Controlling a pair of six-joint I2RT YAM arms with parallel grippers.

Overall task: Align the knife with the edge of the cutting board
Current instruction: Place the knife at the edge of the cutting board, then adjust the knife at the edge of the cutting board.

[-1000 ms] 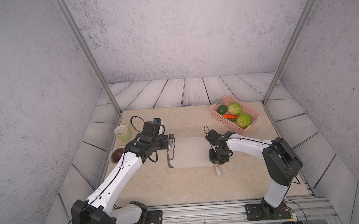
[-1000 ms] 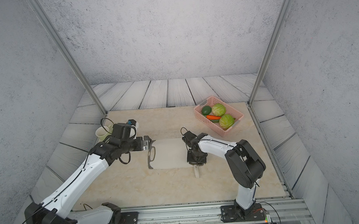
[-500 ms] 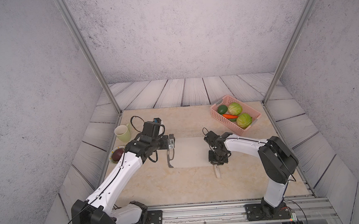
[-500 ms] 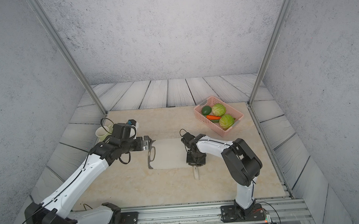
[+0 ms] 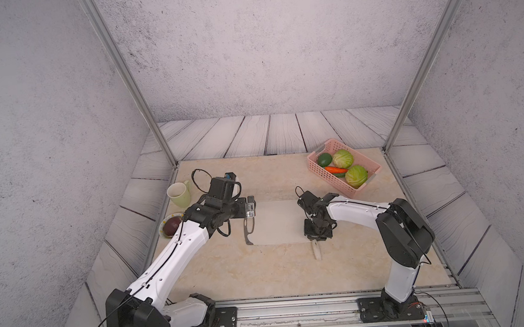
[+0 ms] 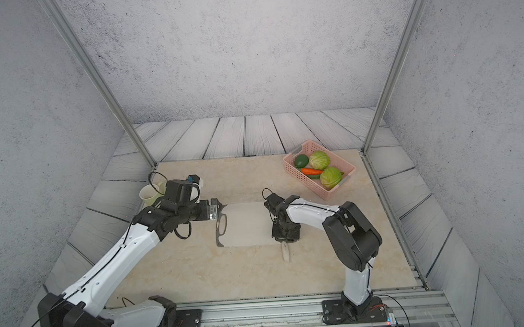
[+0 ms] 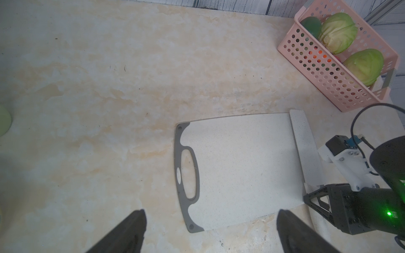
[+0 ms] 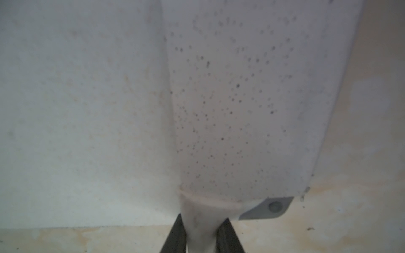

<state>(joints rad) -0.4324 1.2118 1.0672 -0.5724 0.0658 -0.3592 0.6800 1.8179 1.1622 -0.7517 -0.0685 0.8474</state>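
The cutting board [image 7: 241, 166] is speckled off-white with grey trim, the knife [image 7: 303, 140] speckled cream.

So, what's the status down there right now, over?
Left end effector open near the cutting board, slot end. Right end effector shut on the knife at its handle. Knife flat along the board's opposite end. Pink basket stands apart.

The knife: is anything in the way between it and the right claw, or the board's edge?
Nothing visible does. The fingers of the right gripper sit either side of the handle of the knife, whose blade already lies along the end of the cutting board.
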